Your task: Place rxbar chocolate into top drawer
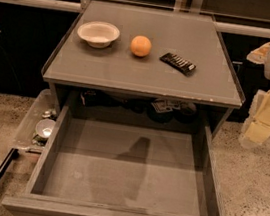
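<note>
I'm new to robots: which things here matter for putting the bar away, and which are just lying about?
For the job: rxbar chocolate, on the cabinet top; top drawer, open; gripper, at the right edge.
Lying about: orange; white bowl; clear plastic bin, left of the drawer.

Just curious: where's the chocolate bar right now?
The rxbar chocolate lies on the cabinet top, just right of the orange, above the open top drawer; the gripper hangs at the picture's right edge.
</note>
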Controlling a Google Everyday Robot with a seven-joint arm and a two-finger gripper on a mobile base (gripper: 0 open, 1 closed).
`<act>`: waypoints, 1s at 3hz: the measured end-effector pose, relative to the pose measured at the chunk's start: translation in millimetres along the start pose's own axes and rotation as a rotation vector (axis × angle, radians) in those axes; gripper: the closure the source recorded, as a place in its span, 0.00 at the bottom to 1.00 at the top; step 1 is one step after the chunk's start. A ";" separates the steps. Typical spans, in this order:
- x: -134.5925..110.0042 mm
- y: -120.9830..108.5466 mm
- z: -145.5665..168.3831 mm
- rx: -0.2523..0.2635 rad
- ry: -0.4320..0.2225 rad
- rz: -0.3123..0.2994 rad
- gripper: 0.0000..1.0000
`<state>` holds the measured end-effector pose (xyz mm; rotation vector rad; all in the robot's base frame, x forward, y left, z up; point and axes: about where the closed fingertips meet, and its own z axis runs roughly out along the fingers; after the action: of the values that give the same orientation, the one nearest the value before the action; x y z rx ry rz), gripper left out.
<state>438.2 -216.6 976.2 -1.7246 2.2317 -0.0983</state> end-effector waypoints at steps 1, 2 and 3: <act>-1.1 -1.1 -0.6 0.007 -0.005 -0.001 0.00; -8.5 -20.9 7.9 0.042 -0.028 -0.015 0.00; -19.0 -55.3 17.7 0.081 -0.067 -0.031 0.00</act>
<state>499.1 -211.0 976.9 -1.6951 2.1238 -0.1347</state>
